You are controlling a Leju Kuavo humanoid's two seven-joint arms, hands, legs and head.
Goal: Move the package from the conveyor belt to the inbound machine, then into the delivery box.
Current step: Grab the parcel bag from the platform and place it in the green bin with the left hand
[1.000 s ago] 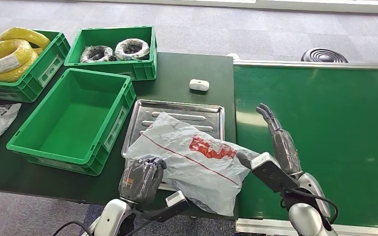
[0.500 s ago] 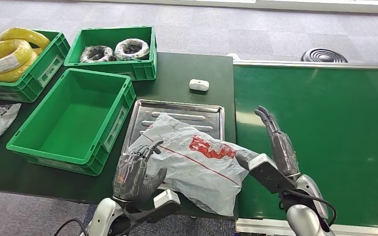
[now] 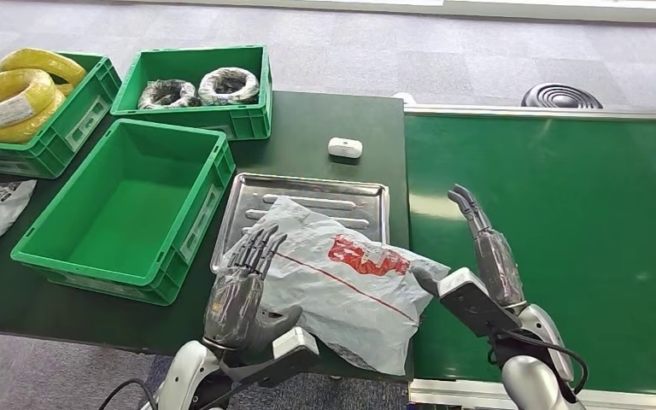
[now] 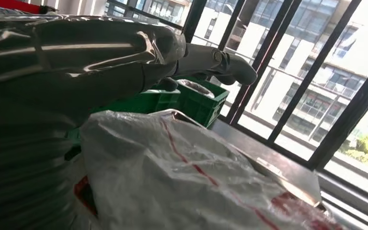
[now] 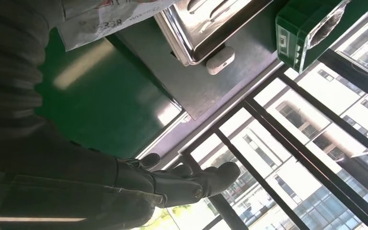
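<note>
Closest to the robot, the left hand (image 3: 241, 290) stands up at the near-left edge of the grey plastic package (image 3: 342, 278). Its fingers (image 3: 260, 246) are straight and spread apart, and it holds nothing. It looks like it is lined up beside the bag so it can push or scoop it from that side.

The right hand (image 3: 487, 256) is over the green conveyor belt (image 3: 564, 222), just beside the bag's right corner. Its fingers are stretched out flat, not curled, and nothing is in them. I think it waits there so the two hands can press the bag from both sides — a soft, floppy bag like this would slip out of one hand.

The package has a red label and a thin red line across it. It lies mostly on the metal tray (image 3: 307, 192), which is likely the inbound machine's plate, with its right end hanging over onto the belt.

Left of the tray sits the empty green box (image 3: 184, 222) — probably the delivery box, kept close for a short trip.

Farther back are a small white device (image 3: 345, 147), a green crate with wire coils (image 3: 213, 107), and one with yellow hose rolls (image 3: 68, 128).
</note>
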